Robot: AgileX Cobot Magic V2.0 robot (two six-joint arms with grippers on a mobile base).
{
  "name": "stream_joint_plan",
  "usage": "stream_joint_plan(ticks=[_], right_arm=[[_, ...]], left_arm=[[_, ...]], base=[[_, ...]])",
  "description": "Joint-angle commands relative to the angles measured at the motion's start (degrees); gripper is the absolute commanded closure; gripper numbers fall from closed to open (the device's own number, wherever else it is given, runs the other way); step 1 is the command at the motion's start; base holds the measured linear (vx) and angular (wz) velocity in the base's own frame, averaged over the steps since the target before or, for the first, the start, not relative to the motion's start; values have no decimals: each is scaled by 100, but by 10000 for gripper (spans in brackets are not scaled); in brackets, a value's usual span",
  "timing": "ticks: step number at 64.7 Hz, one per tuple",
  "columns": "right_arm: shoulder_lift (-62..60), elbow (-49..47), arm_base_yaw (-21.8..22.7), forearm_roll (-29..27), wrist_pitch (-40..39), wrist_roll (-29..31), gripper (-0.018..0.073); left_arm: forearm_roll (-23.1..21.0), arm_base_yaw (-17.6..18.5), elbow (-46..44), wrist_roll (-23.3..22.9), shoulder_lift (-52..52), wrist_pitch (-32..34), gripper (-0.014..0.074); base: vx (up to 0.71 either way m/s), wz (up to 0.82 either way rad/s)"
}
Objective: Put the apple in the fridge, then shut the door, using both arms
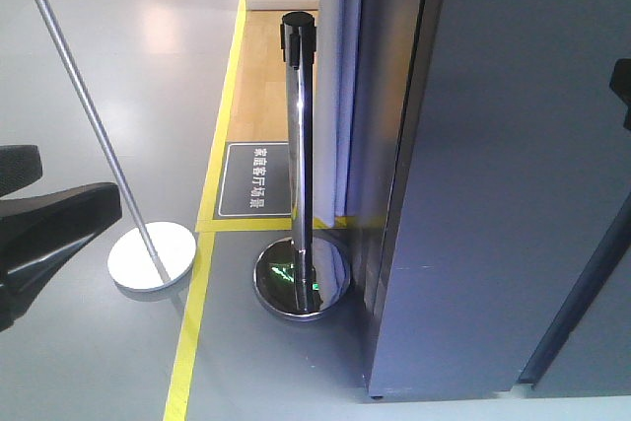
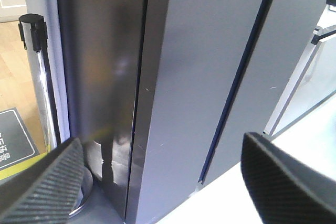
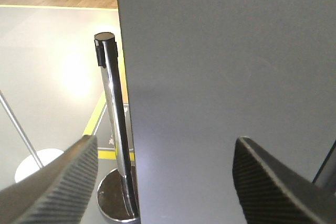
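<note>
A: Where is the fridge (image 1: 513,175)?
B: It fills the right part of the front view, a tall dark grey block, and only its outside shows. A dark seam runs down between its grey panels, so the door (image 2: 194,77) looks shut from here. In the left wrist view that panel stands just right of the glossy dark side wall.

A: And the apple?
B: I cannot find it in any view.

A: What about the left hand (image 2: 163,182)?
B: Its two ribbed black fingers (image 2: 47,182) sit wide apart at the bottom corners of its own view, with nothing between them. It is spread and empty, facing the fridge corner, not touching it as far as I can tell.

A: The right hand (image 3: 168,182)?
B: The same: fingers (image 3: 273,182) spread far apart, nothing held, the plain grey fridge face straight ahead of it.

A: Anything else near the fridge?
B: A chrome post (image 1: 299,165) with a black cap stands just left of the fridge on its round base. Left of that post, a thin leaning pole (image 1: 94,125) ends in a white disc on the grey floor (image 1: 118,56). A yellow line (image 1: 212,194) runs along the floor left of the post, and a dark floor sign (image 1: 254,179) with white letters lies behind it.
</note>
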State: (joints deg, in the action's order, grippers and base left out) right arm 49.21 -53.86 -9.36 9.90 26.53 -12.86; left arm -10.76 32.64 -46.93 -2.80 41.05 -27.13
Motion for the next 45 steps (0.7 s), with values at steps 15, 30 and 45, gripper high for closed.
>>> stream_joint_plan(ticks=[15,30,45], right_arm=[[-34,-151,2,52,-127,63,33],[-34,-151,2,31,-133,63,33],[-34,-151,2,-15,-42,84,78]], left_arm=[[-83,10,-134,-64,-15,381,16],[-78,10,-134,-64,6,399,16],[-28,10,-134,-69,33,448,125]], base=[[0,0],[0,0],[0,0]])
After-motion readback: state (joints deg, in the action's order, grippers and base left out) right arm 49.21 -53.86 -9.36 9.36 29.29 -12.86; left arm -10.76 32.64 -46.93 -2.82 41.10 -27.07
